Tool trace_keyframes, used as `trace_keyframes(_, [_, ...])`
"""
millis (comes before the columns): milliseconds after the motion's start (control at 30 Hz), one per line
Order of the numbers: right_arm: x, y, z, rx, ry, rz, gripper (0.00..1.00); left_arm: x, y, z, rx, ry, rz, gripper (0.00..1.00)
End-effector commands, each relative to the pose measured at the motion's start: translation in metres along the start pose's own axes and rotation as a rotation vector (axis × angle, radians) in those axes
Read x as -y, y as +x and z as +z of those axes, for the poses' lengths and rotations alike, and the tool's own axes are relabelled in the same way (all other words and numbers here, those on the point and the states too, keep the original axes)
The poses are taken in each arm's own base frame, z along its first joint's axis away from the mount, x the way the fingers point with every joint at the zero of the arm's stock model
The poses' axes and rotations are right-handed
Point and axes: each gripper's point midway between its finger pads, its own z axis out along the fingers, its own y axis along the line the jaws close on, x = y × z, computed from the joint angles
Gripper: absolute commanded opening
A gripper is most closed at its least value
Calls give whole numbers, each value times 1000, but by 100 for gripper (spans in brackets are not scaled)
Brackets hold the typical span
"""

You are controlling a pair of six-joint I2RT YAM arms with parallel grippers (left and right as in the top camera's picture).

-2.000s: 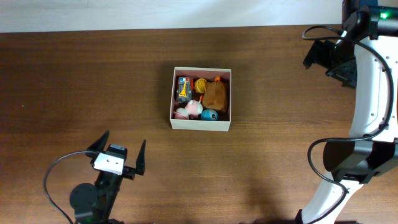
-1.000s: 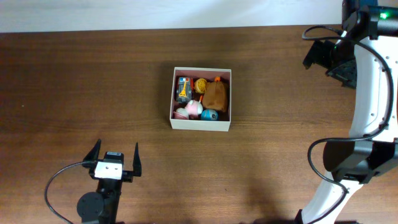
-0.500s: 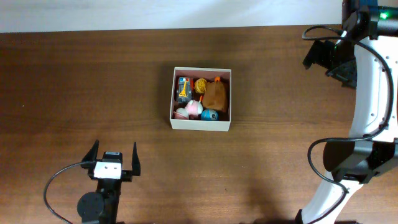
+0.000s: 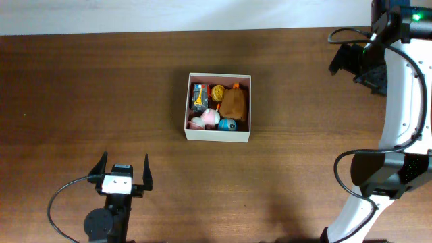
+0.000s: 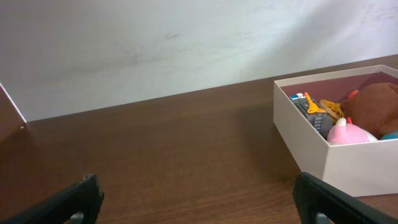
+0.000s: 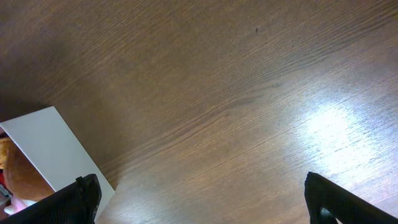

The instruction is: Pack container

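The container (image 4: pixel 218 133), a square cream-walled box with a pinkish-brown inside, sits mid-table. It holds a brown plush (image 4: pixel 233 104), a pink ball (image 4: pixel 210 118), a blue ball (image 4: pixel 227 124) and other small toys. My left gripper (image 4: pixel 125 162) is open and empty, near the front edge, well left of and in front of the container. In the left wrist view (image 5: pixel 199 202) the container (image 5: pixel 305 137) lies ahead to the right. My right gripper (image 4: pixel 351 64) is open and empty at the far right, above the table (image 6: pixel 202 199). The container's corner (image 6: pixel 50 149) shows at that view's left edge.
The table is dark brown wood (image 4: pixel 81 88) with a white wall along its far edge (image 5: pixel 186 43). The right arm's white links and black cable (image 4: pixel 398 121) stand along the right side. The left arm's cable (image 4: pixel 57 199) loops near the front left edge.
Between 2 and 1 seconds ago my left gripper drew back toward the front edge and straightened. It has stayed still since then. The right arm and the container have not moved.
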Motion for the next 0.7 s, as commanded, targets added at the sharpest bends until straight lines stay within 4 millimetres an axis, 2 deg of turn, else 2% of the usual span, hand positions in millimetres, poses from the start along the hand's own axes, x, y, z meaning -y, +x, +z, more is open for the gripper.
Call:
trace_keyframes(0, [0, 0, 1, -4, 1, 8, 99, -1, 2, 0, -1, -8, 12, 100])
trace_keyframes(100, [-3, 1, -1, 3, -4, 1, 99, -1, 2, 0, -1, -8, 13, 100])
trace_keyframes(200, [-12, 7, -18, 42, -26, -27, 99, -1, 2, 0, -1, -8, 12, 99])
trace_keyframes(300, [-28, 22, -47, 102, -69, -78, 100, -1, 2, 0, -1, -8, 12, 100])
trace_keyframes(433, [-55, 56, -93, 191, -142, -194, 99, -1, 2, 0, -1, -8, 12, 100])
trace_keyframes(567, [-64, 86, -127, 338, -128, -322, 99, -1, 2, 0, -1, -8, 12, 100])
trace_keyframes(667, [-83, 94, -153, 509, -240, -354, 99, -1, 2, 0, -1, -8, 13, 100])
